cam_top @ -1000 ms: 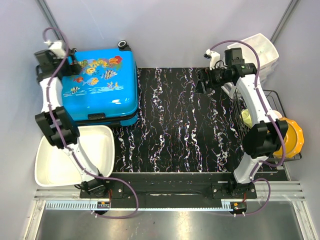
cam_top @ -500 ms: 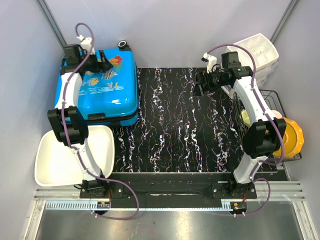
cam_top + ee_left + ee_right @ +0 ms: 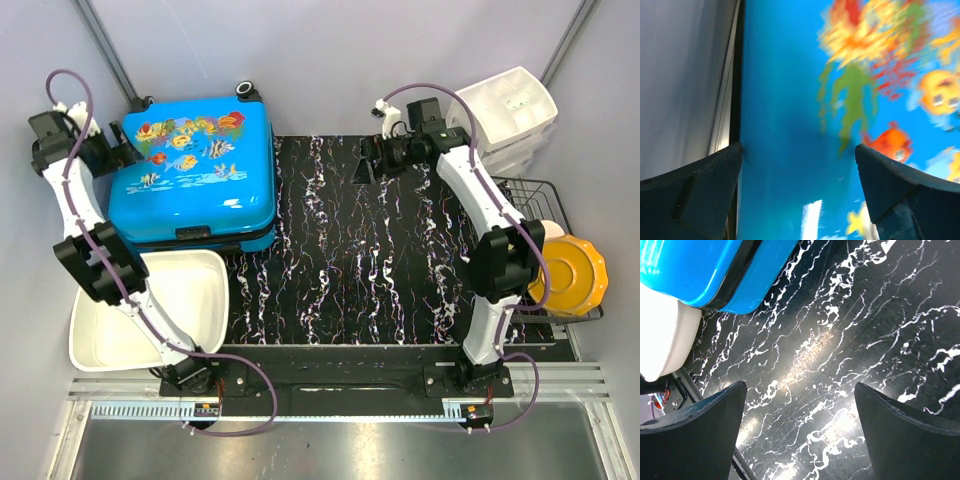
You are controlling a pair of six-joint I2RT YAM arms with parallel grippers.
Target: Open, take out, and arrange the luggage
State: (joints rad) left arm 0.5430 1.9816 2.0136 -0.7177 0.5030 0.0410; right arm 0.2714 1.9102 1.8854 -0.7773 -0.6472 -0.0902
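Observation:
The luggage, a bright-blue hard-shell suitcase with a fish print, lies flat and closed at the back left of the table, its black handle on the near side. My left gripper hangs open at the suitcase's far left corner; the left wrist view shows the blue shell filling the gap between its spread fingers. My right gripper is open over the black marble mat, right of the suitcase, holding nothing. The right wrist view catches the luggage's corner at the upper left.
A white plastic tub sits in front of the suitcase at the near left. A white drawer unit stands at the back right. Beside it is a black wire rack with a yellow plate.
My left arm swung from over the suitcase lid out to its far left corner and its jaws opened wider. My right gripper moved left, toward the middle of the mat.

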